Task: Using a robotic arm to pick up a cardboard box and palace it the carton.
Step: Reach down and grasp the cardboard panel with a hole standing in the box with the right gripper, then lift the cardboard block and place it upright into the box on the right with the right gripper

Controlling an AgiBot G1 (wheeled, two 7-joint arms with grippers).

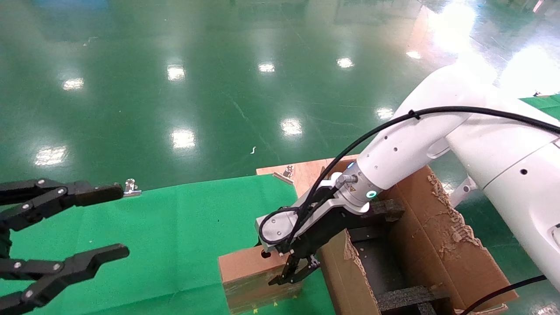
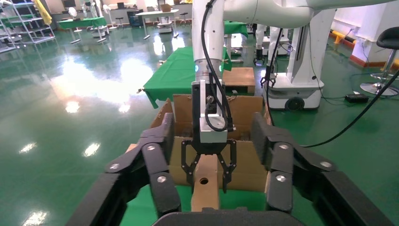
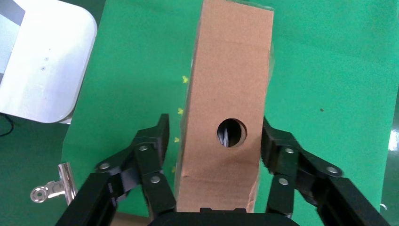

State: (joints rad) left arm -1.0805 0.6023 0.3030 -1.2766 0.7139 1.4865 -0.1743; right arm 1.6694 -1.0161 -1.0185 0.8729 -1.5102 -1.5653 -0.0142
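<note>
The carton [image 1: 442, 245] stands just beside the right gripper [image 1: 294, 272], on its outer side. The box [image 1: 251, 273] stands on edge directly beneath, its long axis running between the spread fingers [image 3: 153, 160], flanked, not yet clamped. The left gripper [image 1: 65, 227] idles open, well apart.

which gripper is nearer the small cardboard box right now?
Right. The right gripper straddles the cardboard box, fingers open on either side. The left gripper hangs open, apart over the green cloth.
</note>
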